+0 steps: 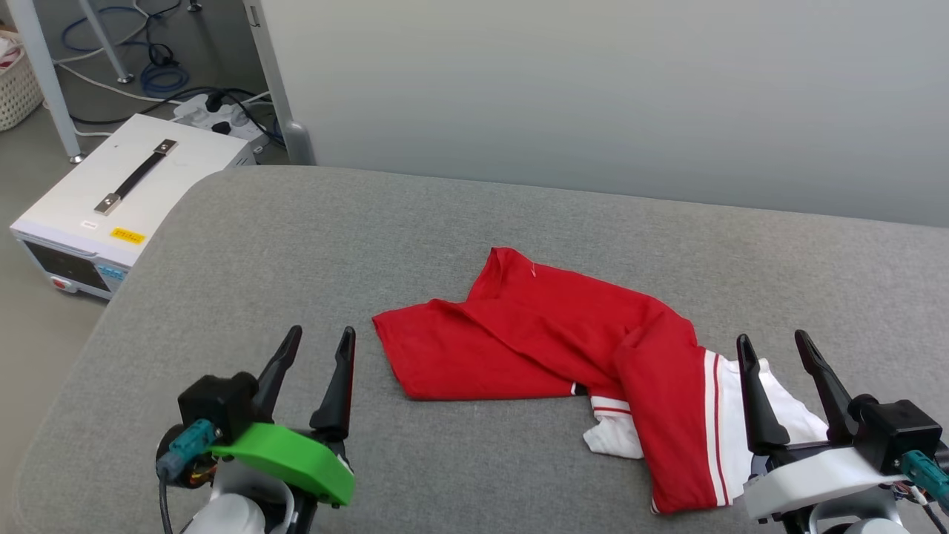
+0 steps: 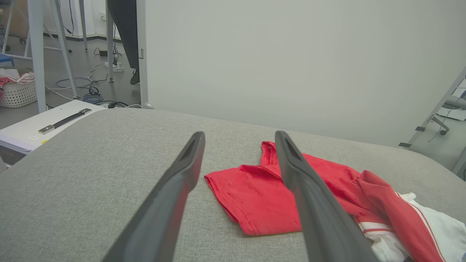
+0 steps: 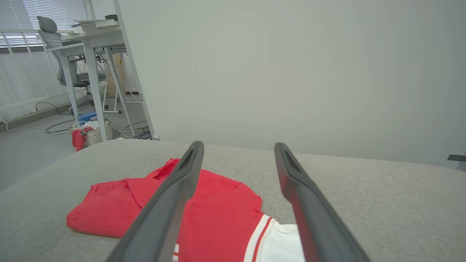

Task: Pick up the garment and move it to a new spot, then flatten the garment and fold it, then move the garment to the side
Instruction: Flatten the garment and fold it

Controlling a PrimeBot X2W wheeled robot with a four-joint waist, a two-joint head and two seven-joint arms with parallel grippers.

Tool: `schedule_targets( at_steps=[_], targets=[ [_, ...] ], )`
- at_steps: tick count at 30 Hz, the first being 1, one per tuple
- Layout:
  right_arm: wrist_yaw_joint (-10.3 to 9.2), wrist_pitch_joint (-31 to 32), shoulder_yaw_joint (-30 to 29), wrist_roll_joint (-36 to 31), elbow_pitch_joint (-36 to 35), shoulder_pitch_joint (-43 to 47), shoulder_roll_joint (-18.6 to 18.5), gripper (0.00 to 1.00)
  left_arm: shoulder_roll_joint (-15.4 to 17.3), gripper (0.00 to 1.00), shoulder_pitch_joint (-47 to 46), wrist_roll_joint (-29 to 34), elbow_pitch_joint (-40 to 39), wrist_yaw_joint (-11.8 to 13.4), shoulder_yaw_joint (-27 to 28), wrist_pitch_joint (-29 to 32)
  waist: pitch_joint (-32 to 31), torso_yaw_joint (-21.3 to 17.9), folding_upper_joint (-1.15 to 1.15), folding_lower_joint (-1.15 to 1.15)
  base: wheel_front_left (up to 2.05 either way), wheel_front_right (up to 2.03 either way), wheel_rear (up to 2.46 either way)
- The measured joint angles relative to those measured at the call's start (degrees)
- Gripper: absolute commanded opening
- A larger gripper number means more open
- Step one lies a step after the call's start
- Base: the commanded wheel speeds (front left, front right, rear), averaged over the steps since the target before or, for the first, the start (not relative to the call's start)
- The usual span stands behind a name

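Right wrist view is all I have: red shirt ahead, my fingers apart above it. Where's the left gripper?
Observer: The left gripper hangs open over the bare grey surface, to the left of the garment and not touching it.
Operator: Does the shirt run back past my camera?
Observer: Yes. Its red, white-striped end lies beside the base of the right gripper, toward the near edge.
Operator: Anything off the left side?
Observer: A white box stands on the floor just beyond the surface's far left corner.
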Motion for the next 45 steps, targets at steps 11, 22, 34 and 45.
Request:
schedule_targets(
  at_steps=[11,22,34,45],
  targets=[
    [0.0,1.9,0.1,0.2,-1.1,0.4,-0.7,1.0,-4.4,1.0,4.5,8.7,-4.6,-2.2,3.2,0.0,0.8,2.6,0.0,0.0,0.0,0.0,0.0],
    [-0.01,33.4,8.7,6.5,3.2,-14.1,-15.3,1.0,-10.3,1.0,2.2,12.3,-4.5,-6.5,5.9,0.0,7.5,7.1,0.0,0.0,0.0,0.0,0.0],
    [0.0,52.6,21.5,16.2,15.8,-35.6,-27.8,1.0,-15.8,1.0,-0.9,14.6,-2.6,-9.9,8.3,0.0,15.6,15.1,0.0,0.01,0.0,0.0,0.0],
    [0.0,52.3,27.1,17.6,27.6,-41.9,-30.1,1.0,-17.4,1.0,-1.3,15.4,-2.2,-11.0,9.9,0.0,20.5,20.8,0.0,0.01,0.0,0.0,0.0]
  ],
)
